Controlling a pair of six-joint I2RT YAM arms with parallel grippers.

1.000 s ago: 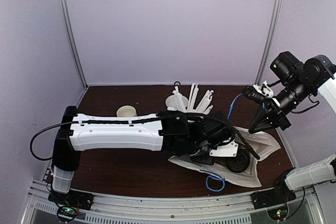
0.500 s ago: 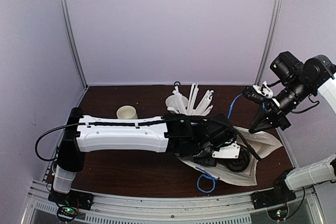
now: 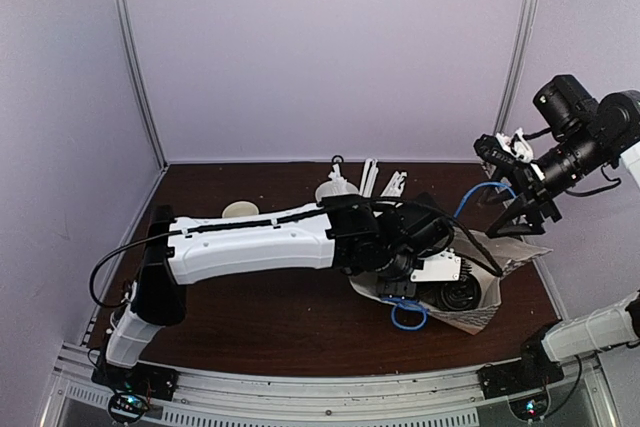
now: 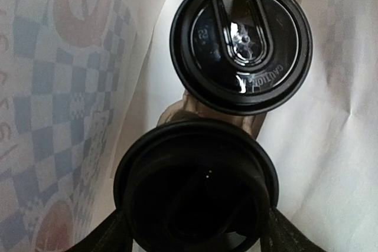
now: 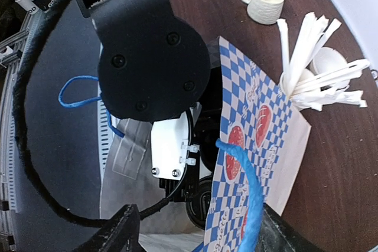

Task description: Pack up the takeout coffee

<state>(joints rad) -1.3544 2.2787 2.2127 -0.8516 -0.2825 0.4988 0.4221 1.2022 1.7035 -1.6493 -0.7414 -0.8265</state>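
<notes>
The dark wooden bench [image 3: 250, 317] carries everything. The left arm [image 3: 250, 247] stretches across it toward the right side, and its end effector [image 4: 192, 237] reaches inside a paper bag [image 5: 254, 116] at the right of the bench, white inside and blue-checked with red marks outside. The right arm [image 3: 590, 142] is raised above the bag's far edge. Its end effector [image 5: 204, 231] has the fingers spread wide, and the bag's blue cord handle [image 5: 245, 175] runs between them unclamped. Inside the bag, the left end effector grips a coffee cup [image 4: 198, 187], with a finger on each side just under the black lid. A second cup [image 4: 241, 42], lidded the same way, sits just beside it, deeper in the bag; whether the two touch is unclear. Behind the bag is a white cup [image 5: 322, 63] full of white stirrers [image 5: 307, 33], and farther left a cream mug [image 5: 264, 1]. The bag's other blue handle [image 3: 408, 317] loops out onto the bench at the near side.
</notes>
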